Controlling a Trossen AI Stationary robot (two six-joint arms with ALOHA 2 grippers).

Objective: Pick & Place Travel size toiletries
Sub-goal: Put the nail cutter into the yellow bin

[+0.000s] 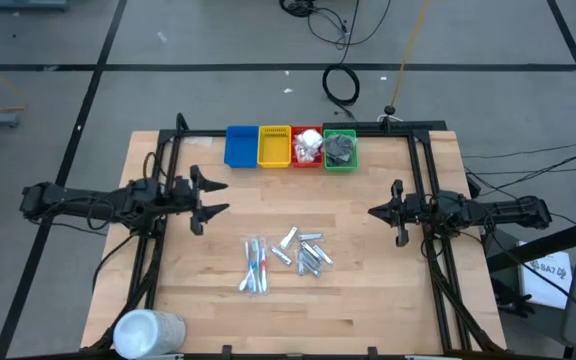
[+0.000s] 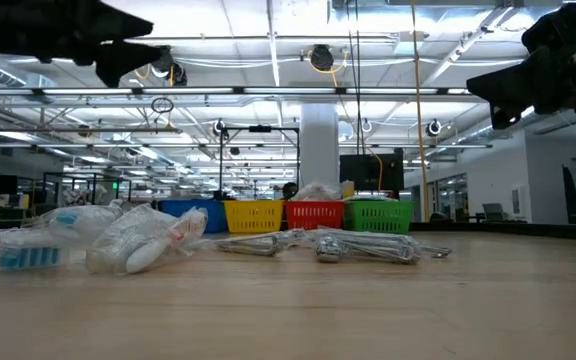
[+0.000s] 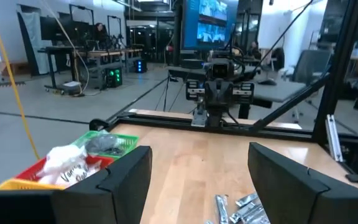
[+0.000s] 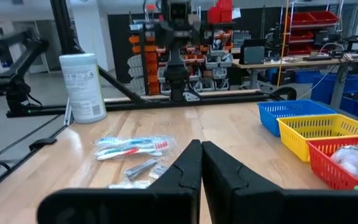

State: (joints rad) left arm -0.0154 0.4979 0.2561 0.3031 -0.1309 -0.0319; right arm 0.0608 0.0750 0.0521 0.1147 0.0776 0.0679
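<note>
1. The clear-wrapped sticks [image 1: 256, 266] and short silver tubes [image 1: 308, 255] lie loose mid-bench [image 1: 368, 310]; they look light, with slippery wrap, so pinch a stick across its middle.
2. White packets [image 1: 308, 144] fill the red bin [image 1: 307, 160]; dark discs [image 1: 341, 146] fill the green bin [image 1: 340, 163].
3. The left tool [image 1: 211, 198] hovers with fingers apart; the right tool [image 1: 374, 212] is pressed together, empty.

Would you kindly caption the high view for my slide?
Both hands, left and right, flank toothbrushes and tubes below four bins.
</note>
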